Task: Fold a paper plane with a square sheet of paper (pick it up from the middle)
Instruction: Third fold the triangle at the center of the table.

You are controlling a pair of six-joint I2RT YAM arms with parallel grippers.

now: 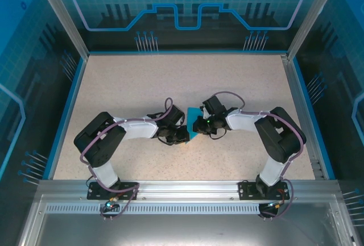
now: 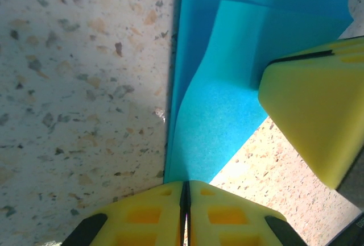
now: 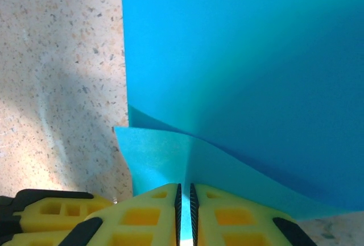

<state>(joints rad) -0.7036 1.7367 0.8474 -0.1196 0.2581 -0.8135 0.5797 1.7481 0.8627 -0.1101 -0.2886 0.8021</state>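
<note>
Item: square sheet of paper [image 1: 192, 115], cyan-blue, thin and unmarked. Location: the middle of the bench [image 1: 170, 81], between the two arms, a little nearer the near edge than the far one. Condition: partly doubled over. In the wrist views we see one layer lying on another, the upper one curving up off the lower in a soft wave, not pressed flat. Holders: the left claw [image 2: 185, 192] comes in from the left with its yellow jaws pressed together on the sheet's edge. The right claw [image 3: 185, 192] comes in from the right, jaws slightly open at a bend of the paper. The two claws sit close together, with the sheet between them. Handling, as we judge it: almost weightless and limp, with no stiffness of its own, so any unsupported flap will sag or curl. It is smooth enough to slide on the speckled bench. It keeps every crease, wanted or not, and could tear if the two claws pull apart. Recommended hold: a shallow pinch at an edge or along a doubled fold, where the layers lend stiffness, with one claw pinning the sheet while the other works.
</note>
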